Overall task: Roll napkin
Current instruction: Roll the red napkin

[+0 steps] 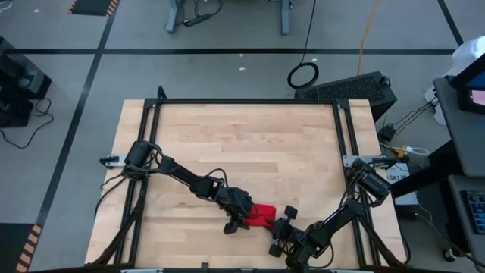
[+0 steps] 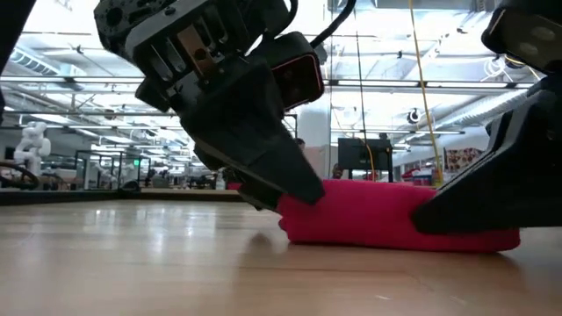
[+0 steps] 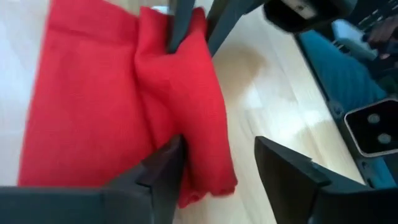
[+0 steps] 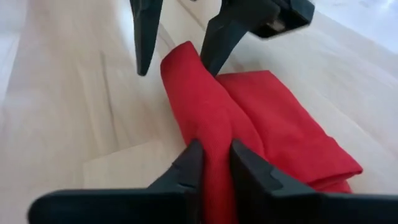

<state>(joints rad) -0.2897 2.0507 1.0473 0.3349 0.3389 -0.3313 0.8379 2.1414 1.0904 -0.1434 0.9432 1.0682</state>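
The red napkin (image 1: 263, 214) lies near the table's front edge as a low bundle, one side rolled into a thick ridge (image 4: 205, 106) and the rest flat beside it (image 4: 280, 118). My right gripper (image 1: 280, 225) comes in from the near right and is shut on the ridge's near end. My left gripper (image 1: 242, 221) stands at the ridge's other end, open (image 3: 217, 174), with that end between its fingers. In the low view the napkin (image 2: 378, 215) rests on the wood between both grippers. My left gripper has one finger (image 3: 163, 168) lying against the side of the ridge's end (image 3: 199, 168); the other finger stands clear over bare wood. My right gripper pinches the rolled ridge at its near end (image 4: 211, 134) between its two fingers (image 4: 189, 165). The fingers slant down from the table's near right and lie along the ridge. Several layers are bunched in the hold, and the napkin stays on the table.
The wooden table (image 1: 242, 144) has bare room toward its far edge and both sides. A black frame rail (image 1: 242, 101) runs along the far edge. The near edge lies close behind both grippers.
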